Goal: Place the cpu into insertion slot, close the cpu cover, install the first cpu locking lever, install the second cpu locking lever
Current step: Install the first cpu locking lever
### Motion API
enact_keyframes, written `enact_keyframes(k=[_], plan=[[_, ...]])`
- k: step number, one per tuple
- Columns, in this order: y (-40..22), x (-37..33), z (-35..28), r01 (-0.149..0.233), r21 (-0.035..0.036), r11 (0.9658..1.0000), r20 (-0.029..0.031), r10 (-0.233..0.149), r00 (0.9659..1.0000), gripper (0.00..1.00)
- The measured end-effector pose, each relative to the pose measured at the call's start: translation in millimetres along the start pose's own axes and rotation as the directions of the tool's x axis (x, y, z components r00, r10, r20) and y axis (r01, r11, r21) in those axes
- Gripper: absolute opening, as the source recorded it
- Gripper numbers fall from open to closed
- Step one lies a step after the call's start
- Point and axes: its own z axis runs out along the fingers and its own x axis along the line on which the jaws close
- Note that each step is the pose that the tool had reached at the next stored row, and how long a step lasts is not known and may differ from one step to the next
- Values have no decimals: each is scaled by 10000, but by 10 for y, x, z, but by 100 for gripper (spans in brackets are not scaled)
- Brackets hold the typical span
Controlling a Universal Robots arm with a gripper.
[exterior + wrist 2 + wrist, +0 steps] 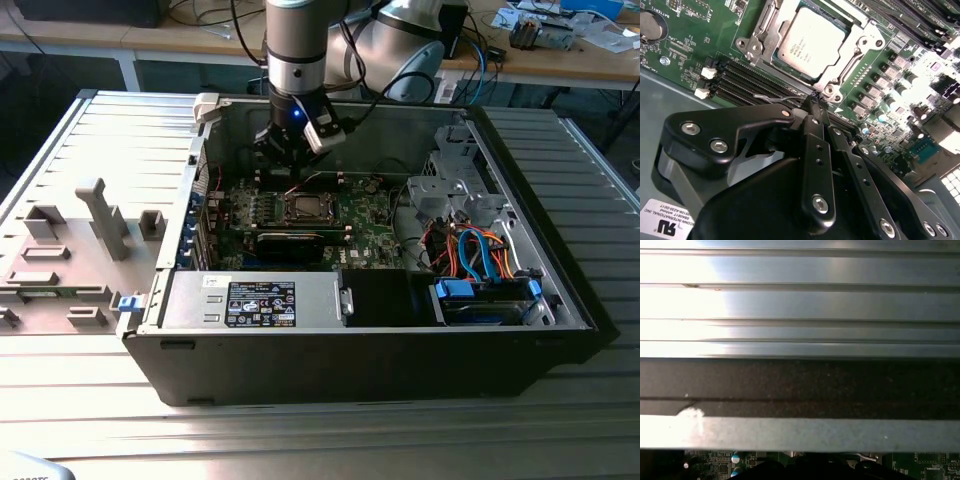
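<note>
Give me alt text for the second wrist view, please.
The black hand is shut, at a thin wire lever beside the CPU socket. The cpu sits in the insertion slot with the cpu cover framing it, green circuit board around.

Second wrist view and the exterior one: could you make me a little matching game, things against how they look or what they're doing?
1 cpu
2 cpu cover
3 tool
4 cables

a blue and orange, at the exterior view's right
b silvery frame, lying closed
c shut, at a thin wire lever
d pale grey square, face up

Pairs: 1-d, 2-b, 3-c, 4-a
</note>
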Motion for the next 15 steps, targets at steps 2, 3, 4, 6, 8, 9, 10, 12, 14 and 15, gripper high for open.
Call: enact_keyframes(k=[2, 3, 4, 6, 8, 9, 10, 12, 14, 15], plan=[[2, -5, 3, 1, 1, 10000, -1, -1, 10000, 11], [3, -8, 4, 0, 1, 10000, -1, 0, 10000, 11], [3, -10, 5, 1, 1, 10000, -1, -1, 10000, 11], [5, -22, 9, 0, 1, 10000, -1, 0, 10000, 11], [6, -28, 13, 0, 1, 10000, 0, 0, 10000, 11], [6, -29, 14, -1, 1, 10000, -1, 1, 10000, 11], [8, -34, 17, 1, 0, 10000, 0, -1, 10000, 11], [13, -36, 22, -2, 1, 10000, -1, 2, 10000, 11], [33, -36, 31, 0, 1, 10000, -1, 0, 10000, 11], [42, -36, 34, 1, 1, 10000, -2, -1, 10000, 11]])
